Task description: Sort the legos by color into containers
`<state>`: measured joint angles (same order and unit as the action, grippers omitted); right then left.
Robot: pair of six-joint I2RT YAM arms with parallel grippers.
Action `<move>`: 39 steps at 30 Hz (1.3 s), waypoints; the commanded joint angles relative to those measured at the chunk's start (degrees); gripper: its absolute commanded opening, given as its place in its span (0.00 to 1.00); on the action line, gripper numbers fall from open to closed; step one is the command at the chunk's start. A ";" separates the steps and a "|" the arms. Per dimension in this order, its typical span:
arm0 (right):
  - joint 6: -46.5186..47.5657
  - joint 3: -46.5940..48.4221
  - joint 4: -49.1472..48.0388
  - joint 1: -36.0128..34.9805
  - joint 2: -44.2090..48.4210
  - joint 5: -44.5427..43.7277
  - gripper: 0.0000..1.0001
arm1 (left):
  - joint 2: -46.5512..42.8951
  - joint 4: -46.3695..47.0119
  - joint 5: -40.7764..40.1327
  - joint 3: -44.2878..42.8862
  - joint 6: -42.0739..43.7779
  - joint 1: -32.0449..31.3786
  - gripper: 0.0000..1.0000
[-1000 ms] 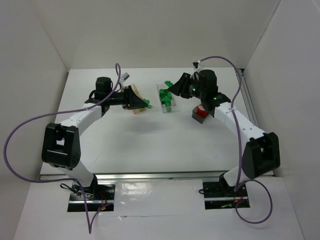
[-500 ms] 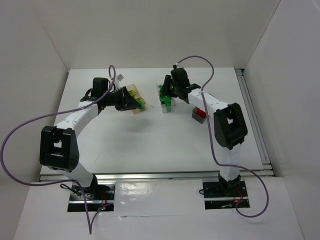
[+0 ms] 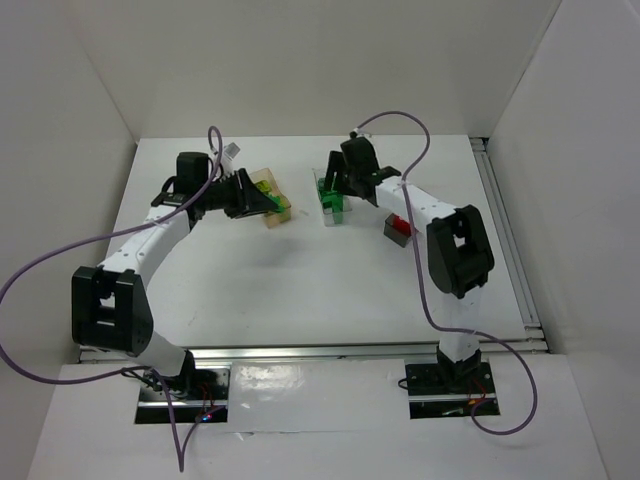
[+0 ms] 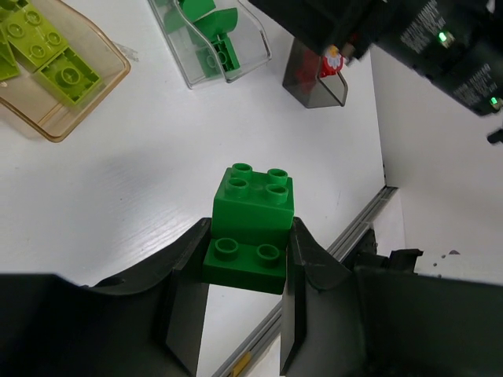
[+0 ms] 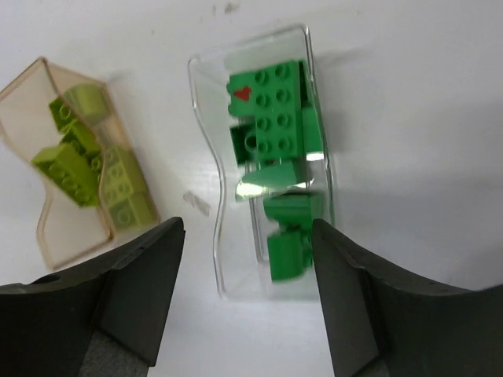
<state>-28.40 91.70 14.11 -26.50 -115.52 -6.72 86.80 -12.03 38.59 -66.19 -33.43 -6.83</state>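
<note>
Left claw (image 4: 245, 253) pinches green brick (image 4: 253, 206) between both fingers; right claw (image 5: 245, 239) spread wide, holding nothing, clear bin (image 5: 228, 224) directly below its gap

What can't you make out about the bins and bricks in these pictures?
Dark grey bin: left wrist view, right arm covers its top; only a red bit inside shows.
Orange-tan bin: left wrist view, cut off by the frame's edge.
Clear bin: top view, too small, right pincer overlaps it.
</note>
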 commanded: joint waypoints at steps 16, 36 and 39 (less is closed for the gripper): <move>5.82 -29.66 -20.44 -1.71 33.44 44.33 0.72 | 4.51 21.44 30.48 0.55 -7.53 1.47 0.00; 1.60 -24.38 -28.25 -2.77 24.65 50.48 0.70 | 7.24 3.95 32.25 -5.53 5.66 -2.13 0.00; -1.39 -24.38 -32.13 -2.77 23.34 51.98 0.67 | 6.62 3.95 32.25 -4.91 6.18 -2.13 0.00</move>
<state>-27.29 64.73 -11.53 -28.75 -91.05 42.61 94.63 -8.16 68.69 -69.56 -29.82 -8.62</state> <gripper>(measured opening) 0.680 0.439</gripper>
